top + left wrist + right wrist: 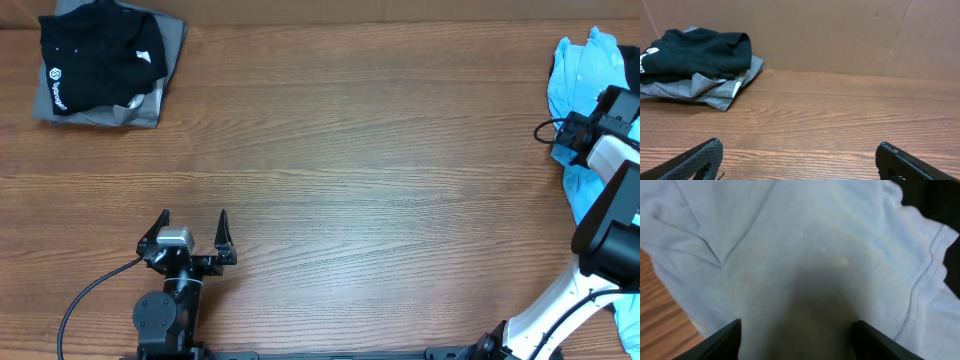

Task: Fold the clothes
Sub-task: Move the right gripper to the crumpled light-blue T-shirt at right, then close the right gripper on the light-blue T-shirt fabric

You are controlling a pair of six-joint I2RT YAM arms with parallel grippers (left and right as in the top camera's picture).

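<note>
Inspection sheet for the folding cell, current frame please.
Surface: wooden table, bare across the middle.
Job's things: black shirt folded on top of a grey shirt at the far left corner; blue shirt crumpled at the right edge.
Clutter: nothing seen.
Grippers: left gripper open, empty, near edge; right gripper open over the blue shirt, contact unclear.
Cables: black cable loops beside the left arm; a second cable at the right arm.
Surroundings: cardboard wall behind the table.

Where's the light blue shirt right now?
Overhead, the light blue shirt lies crumpled at the far right edge of the table, under the right gripper.
</note>
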